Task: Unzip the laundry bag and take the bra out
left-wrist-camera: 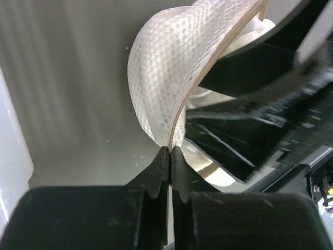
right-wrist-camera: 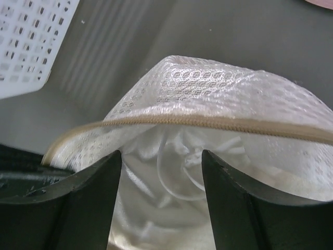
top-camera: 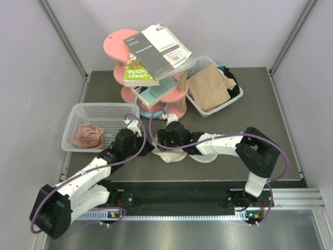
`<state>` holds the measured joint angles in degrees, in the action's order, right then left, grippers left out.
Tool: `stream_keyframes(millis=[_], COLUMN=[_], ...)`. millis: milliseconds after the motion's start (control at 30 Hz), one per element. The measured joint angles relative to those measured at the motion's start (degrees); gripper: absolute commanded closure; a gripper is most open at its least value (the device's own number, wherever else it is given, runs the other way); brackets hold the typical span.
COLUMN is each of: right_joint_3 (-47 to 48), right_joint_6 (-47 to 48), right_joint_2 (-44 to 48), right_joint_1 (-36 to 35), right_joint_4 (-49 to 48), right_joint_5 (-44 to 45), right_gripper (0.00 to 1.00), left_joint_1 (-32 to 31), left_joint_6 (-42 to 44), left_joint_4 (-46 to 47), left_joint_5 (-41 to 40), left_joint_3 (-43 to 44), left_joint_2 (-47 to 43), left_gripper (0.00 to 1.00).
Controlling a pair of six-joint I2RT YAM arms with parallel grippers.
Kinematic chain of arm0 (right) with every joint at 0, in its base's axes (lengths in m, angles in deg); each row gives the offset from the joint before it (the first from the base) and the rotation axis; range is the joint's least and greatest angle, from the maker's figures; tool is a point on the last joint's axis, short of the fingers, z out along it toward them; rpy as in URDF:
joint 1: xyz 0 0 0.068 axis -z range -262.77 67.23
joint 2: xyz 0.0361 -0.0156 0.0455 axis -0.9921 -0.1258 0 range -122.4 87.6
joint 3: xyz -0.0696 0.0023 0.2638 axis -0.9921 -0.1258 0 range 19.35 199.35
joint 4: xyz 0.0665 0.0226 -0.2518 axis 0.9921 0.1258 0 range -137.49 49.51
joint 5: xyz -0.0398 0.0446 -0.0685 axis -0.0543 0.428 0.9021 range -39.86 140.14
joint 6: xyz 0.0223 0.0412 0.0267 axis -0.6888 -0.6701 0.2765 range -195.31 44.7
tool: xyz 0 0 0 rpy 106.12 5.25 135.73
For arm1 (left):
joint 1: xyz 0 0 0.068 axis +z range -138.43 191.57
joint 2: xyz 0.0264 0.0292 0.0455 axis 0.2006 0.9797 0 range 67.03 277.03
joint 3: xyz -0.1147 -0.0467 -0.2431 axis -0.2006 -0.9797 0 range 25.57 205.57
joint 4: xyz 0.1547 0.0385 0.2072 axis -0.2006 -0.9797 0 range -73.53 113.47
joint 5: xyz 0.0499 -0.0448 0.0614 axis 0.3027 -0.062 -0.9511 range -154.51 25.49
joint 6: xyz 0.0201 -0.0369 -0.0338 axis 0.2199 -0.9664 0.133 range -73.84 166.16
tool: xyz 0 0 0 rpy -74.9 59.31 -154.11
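The cream-white mesh laundry bag (top-camera: 174, 154) lies on the table between the two arms, its tan zipper open. My left gripper (left-wrist-camera: 170, 149) is shut on the bag's zipper edge (left-wrist-camera: 177, 120), holding the mesh (left-wrist-camera: 161, 62) lifted. My right gripper (right-wrist-camera: 161, 161) is open, its fingers (right-wrist-camera: 101, 179) straddling the bag's mouth. Inside the opening (right-wrist-camera: 171, 172) shows the soft off-white bra (right-wrist-camera: 177, 208) with a thin strap looped across it. The mesh wall (right-wrist-camera: 218, 88) arches over the zipper line (right-wrist-camera: 208, 123). In the top view both gripper heads (top-camera: 171, 136) crowd over the bag.
A white plastic mesh basket (top-camera: 99, 112) with a pinkish-brown bundle (top-camera: 87, 135) stands at the left. A pink tiered stand (top-camera: 156, 96) with books (top-camera: 153, 52) is behind the bag. A white tray (top-camera: 229, 104) with tan cloth (top-camera: 208, 86) sits back right.
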<state>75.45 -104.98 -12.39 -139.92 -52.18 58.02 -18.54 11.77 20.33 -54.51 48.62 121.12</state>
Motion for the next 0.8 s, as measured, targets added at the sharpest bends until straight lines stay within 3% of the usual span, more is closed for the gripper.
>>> stream_keyframes(millis=[100,133,233,433,800], right_joint_3=[1.16,1.51,1.90,-1.38,-15.26], right_joint_6=[-0.76,-1.03,-1.86,-3.26,-4.04], right_joint_2=[-1.99,-2.73,-4.28,-2.58,18.93], right_joint_1=[-0.13,-0.13,-0.13,-0.13,-0.22], right_joint_4=[-0.26,-0.48,-1.60,-4.76,-9.33], right_joint_5=[0.42,0.33,-0.11,-0.70,-1.79], right_gripper=[0.57,0.72,0.99,1.00,1.00], left_joint_1=[0.00,0.00,0.00,0.00,-0.04], left_joint_6=[-0.02,-0.02,-0.02,-0.17,-1.57], left_joint_4=[-0.04,-0.07,-0.17,-0.90,-1.64], left_joint_5=[0.00,-0.02,-0.07,-0.94,-3.02], left_joint_3=[-0.02,-0.02,-0.02,-0.02,-0.02], left_joint_2=[-0.44,-0.68,-1.31,-2.21,-2.82], left_gripper=[1.00,1.00,1.00,1.00,1.00])
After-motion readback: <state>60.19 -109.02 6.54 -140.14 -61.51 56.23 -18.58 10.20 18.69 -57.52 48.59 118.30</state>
